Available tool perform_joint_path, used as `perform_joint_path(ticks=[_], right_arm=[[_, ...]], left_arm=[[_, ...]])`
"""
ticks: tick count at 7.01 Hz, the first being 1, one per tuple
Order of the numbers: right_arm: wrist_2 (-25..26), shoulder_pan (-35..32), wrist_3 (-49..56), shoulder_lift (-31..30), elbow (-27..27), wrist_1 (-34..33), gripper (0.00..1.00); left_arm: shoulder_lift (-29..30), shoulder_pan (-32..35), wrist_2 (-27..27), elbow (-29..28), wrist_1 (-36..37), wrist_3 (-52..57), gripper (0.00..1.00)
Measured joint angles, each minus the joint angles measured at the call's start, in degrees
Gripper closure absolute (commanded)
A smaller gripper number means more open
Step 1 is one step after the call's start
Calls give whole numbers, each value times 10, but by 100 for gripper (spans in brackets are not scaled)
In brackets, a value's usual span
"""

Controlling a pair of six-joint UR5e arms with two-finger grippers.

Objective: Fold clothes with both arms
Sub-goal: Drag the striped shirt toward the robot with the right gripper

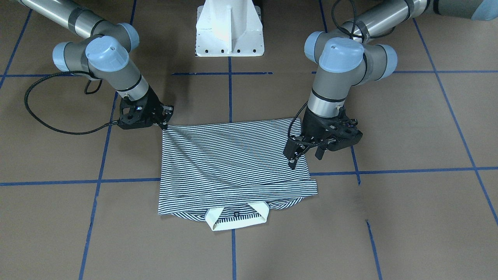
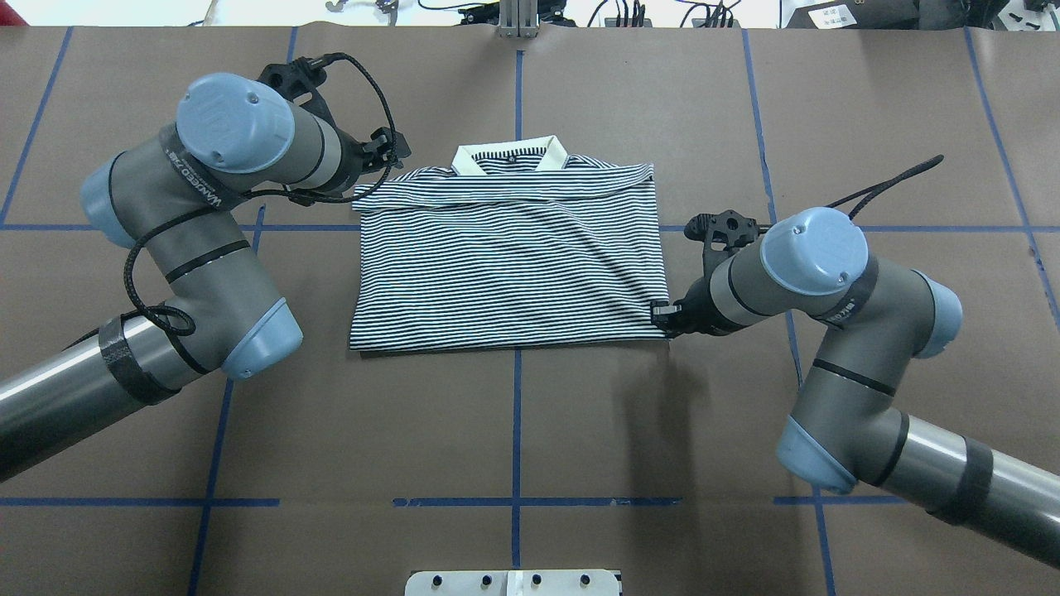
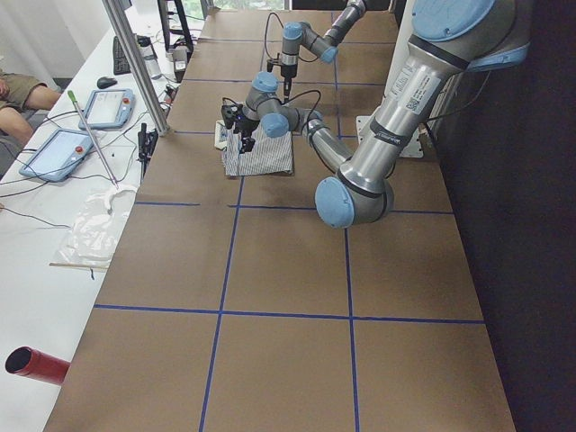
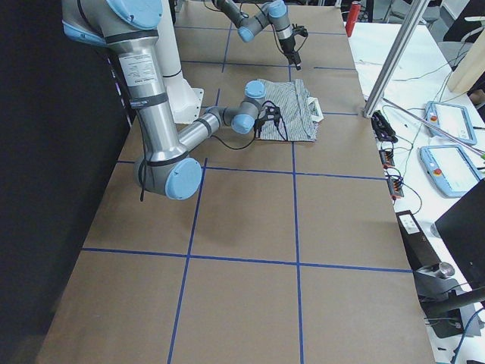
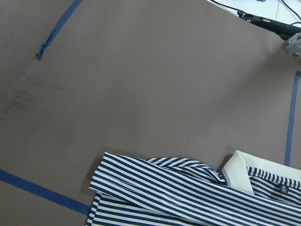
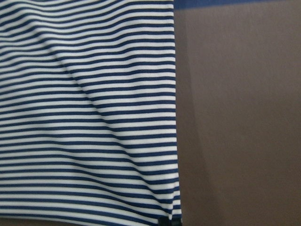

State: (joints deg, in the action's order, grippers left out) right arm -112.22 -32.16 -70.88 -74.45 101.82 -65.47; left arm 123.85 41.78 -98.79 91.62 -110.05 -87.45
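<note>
Left gripper (image 1: pixel 305 158) was held spread and empty above the polo shirt's (image 2: pixel 505 265) far collar-side corner
The shirt was laid flat on the table (image 2: pixel 580 430), long axis running arm to arm; its near, diagonal corner was pinched shut in the right gripper (image 2: pixel 665 317)

Soft, matt knit cloth on the striped polo shirt (image 2: pixel 505 265), gently rippled; its cream collar (image 2: pixel 511 154) is smoother. The table cover (image 2: pixel 580 430) is matt brown paper, the blue tape (image 2: pixel 538 502) faintly glossy. Lower left, the left arm (image 2: pixel 50 397) has a gleaming metal tube and smooth plastic caps.
</note>
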Motion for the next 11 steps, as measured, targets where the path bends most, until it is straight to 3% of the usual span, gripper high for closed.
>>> perform_joint_path(ticks=[4,5,6,8,11], right_arm=[[-5,144,-54,-222,215,1,100],[-5,194,-83,-239,239,1,37],[-2,239,-107,-245,251,2,0],[15,274,-126,-244,273,5,0],[57,206,-129,-208,292,5,0]], left_arm=[[-8,-5,3,15,0,0,0],[-15,-9,3,28,2,0,0],[-19,-13,3,38,6,0,0],[-21,-25,-1,51,9,0,0],[-28,-85,-29,97,67,-60,4]])
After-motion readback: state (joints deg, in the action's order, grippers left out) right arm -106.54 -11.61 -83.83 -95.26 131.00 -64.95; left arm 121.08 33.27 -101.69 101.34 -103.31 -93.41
